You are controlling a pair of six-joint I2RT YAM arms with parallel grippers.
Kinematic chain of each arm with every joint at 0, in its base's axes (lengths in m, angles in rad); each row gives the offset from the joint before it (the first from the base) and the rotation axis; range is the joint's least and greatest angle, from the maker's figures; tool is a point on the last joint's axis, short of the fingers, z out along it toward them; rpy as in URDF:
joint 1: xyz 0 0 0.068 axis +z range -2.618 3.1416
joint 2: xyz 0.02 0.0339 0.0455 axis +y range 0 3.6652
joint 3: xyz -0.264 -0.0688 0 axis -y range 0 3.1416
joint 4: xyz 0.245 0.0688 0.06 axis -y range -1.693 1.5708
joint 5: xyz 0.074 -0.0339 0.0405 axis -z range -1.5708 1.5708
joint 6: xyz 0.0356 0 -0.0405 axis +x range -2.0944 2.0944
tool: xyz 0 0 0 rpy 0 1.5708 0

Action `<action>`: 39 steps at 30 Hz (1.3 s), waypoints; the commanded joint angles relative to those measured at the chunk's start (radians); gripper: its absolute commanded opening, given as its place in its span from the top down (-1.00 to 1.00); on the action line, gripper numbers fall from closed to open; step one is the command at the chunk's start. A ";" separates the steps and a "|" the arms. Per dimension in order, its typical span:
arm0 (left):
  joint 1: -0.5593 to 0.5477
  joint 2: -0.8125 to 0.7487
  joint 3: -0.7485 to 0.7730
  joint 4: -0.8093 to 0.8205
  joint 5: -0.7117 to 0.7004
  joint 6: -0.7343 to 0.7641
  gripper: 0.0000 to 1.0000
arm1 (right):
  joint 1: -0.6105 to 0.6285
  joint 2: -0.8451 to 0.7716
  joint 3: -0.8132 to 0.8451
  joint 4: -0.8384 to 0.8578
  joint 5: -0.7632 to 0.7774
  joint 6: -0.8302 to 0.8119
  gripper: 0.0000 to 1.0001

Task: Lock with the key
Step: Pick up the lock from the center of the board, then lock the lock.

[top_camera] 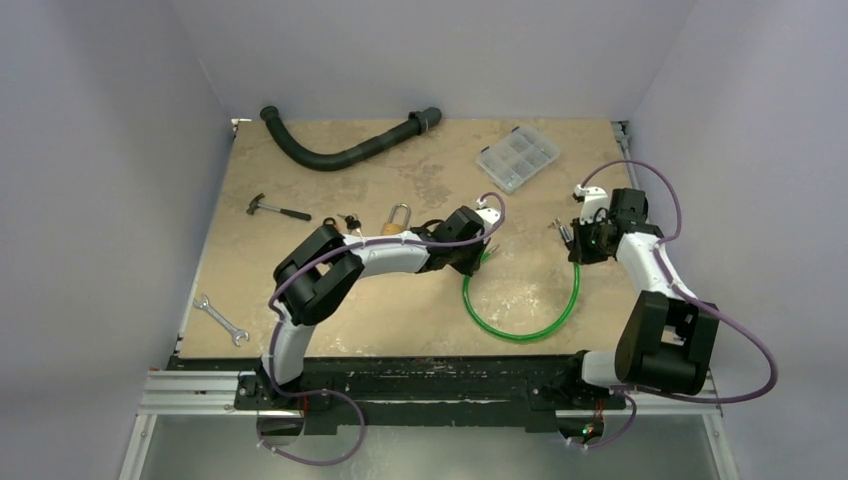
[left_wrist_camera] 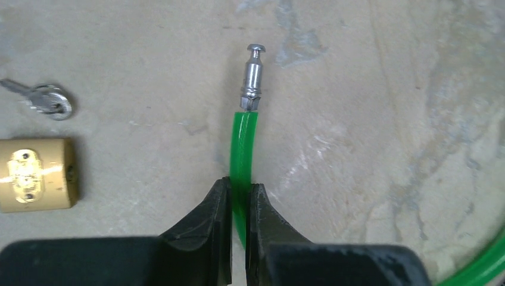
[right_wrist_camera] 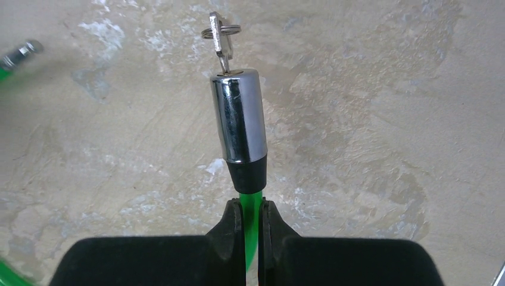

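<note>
A green cable lock (top_camera: pixel 520 325) lies in a loop on the table. My left gripper (left_wrist_camera: pixel 239 193) is shut on the cable just behind its silver pin end (left_wrist_camera: pixel 253 74), which points away over the table. My right gripper (right_wrist_camera: pixel 251 208) is shut on the cable just behind the chrome lock barrel (right_wrist_camera: pixel 239 116), held above the table. A key on a ring (right_wrist_camera: pixel 219 33) sticks out of the barrel's far end. In the top view the left gripper (top_camera: pixel 484 240) and right gripper (top_camera: pixel 568 238) face each other, a gap apart.
A brass padlock (left_wrist_camera: pixel 37 174) with a loose key (left_wrist_camera: pixel 41 100) lies left of the left gripper. A hammer (top_camera: pixel 276 208), a black hose (top_camera: pixel 345 148) and a clear parts box (top_camera: pixel 516 158) sit at the back. A wrench (top_camera: pixel 221 318) lies front left.
</note>
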State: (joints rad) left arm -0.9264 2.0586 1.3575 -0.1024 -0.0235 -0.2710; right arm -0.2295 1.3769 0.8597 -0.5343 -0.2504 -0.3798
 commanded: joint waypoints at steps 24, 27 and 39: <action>-0.010 -0.201 -0.008 0.166 0.352 0.043 1.00 | 0.029 -0.078 0.068 -0.019 -0.533 0.059 1.00; -0.009 -0.217 -0.018 0.179 0.349 0.051 1.00 | 0.049 -0.086 0.067 -0.024 -0.543 0.052 1.00; 0.060 -0.214 -0.011 0.167 0.353 0.015 1.00 | 0.124 -0.095 0.067 -0.029 -0.540 0.039 1.00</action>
State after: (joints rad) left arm -0.8894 1.8832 1.3312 0.0132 0.2821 -0.2256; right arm -0.1204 1.3170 0.8822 -0.5797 -0.7078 -0.3580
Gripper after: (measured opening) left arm 0.084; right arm 0.071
